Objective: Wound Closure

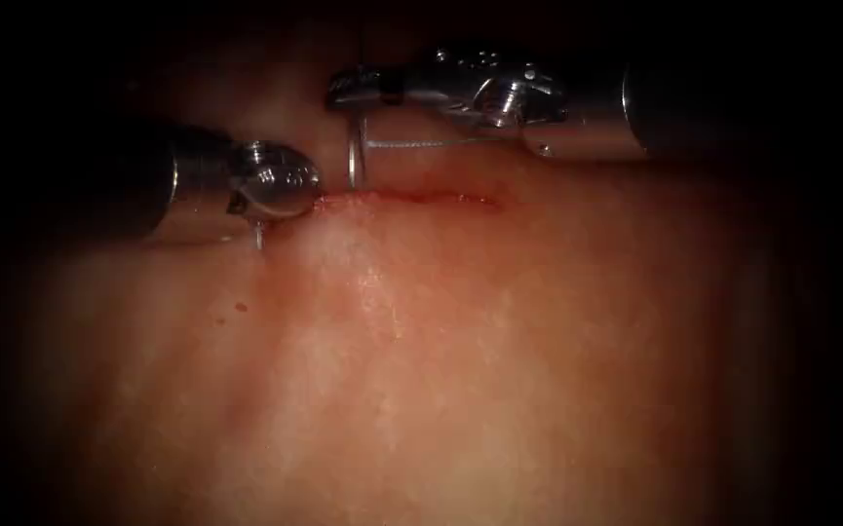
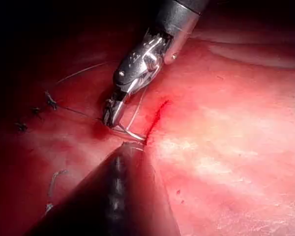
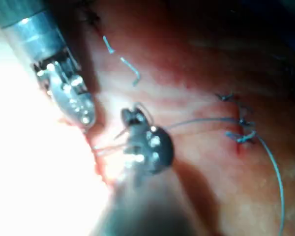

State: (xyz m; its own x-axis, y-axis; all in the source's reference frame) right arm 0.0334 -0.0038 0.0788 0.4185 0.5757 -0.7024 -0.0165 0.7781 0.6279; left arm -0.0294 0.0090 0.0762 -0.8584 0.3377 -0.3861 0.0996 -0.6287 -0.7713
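Note:
The cut (image 1: 411,199) runs as a thin red line across the tissue (image 1: 460,331). My right tool (image 1: 341,95) comes in from the right, its jaws shut on the upper end of the curved needle (image 1: 354,161). The needle hangs steeply down, and its lower end meets the tissue at the cut's left end. Pale thread (image 1: 411,144) trails from it toward the right tool's wrist. My left tool (image 1: 258,237) sits just left of the cut's left end, tip down against the tissue. The left wrist view shows the right tool (image 2: 109,117) beside the cut (image 2: 157,120).
Several dark knotted stitches (image 3: 238,129) lie on the tissue with a long thread (image 3: 273,167) leading from them. Short cut thread ends (image 3: 130,69) lie loose nearby. Red fluid wets the tissue around the cut (image 2: 101,130). The left tool's shaft (image 2: 118,196) crosses close to the cut.

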